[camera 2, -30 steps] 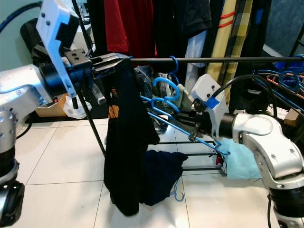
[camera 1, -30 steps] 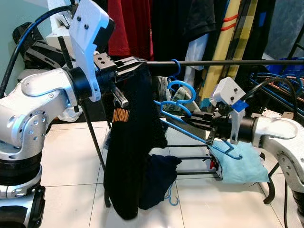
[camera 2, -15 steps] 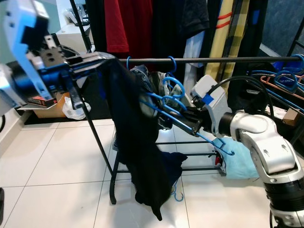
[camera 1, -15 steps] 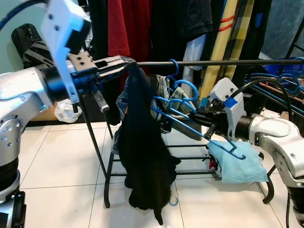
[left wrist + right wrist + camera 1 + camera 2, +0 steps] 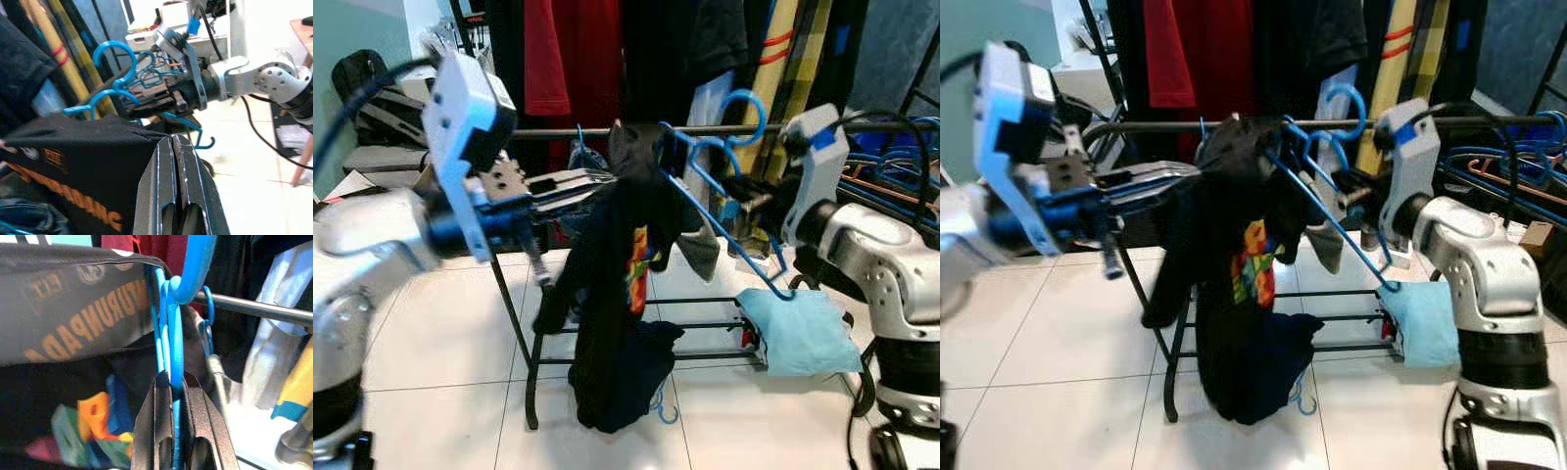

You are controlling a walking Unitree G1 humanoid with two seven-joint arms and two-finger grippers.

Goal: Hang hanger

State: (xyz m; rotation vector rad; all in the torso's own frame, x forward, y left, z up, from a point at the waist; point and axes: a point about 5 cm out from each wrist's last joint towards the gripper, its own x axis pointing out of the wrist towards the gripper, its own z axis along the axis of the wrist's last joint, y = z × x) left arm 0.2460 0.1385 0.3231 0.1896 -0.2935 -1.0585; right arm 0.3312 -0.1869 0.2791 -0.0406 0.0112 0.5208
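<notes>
A thin blue plastic hanger (image 5: 724, 230) with a rounded hook sits just below the dark metal rail (image 5: 862, 126) of the clothes rack, its hook raised close to the rail. The right pincer (image 5: 172, 387) is closed on the hanger's neck, the blue stem squeezed between its two long black fingers. A limp black T-shirt (image 5: 617, 294) with a bright multicoloured print on its front hangs from the hanger's near end and droops in soft folds toward the floor. The left pincer (image 5: 172, 147) is pressed shut on a fold of that black fabric near the shirt's top, with orange lettering showing on the cloth beside it. Further blue hangers (image 5: 891, 162) crowd the rail at the far right. A light blue cloth (image 5: 801, 331) lies crumpled over the rack's lower bars above the glossy white tiled floor (image 5: 440, 333), and a dark garment (image 5: 641, 377) is heaped under the shirt.
</notes>
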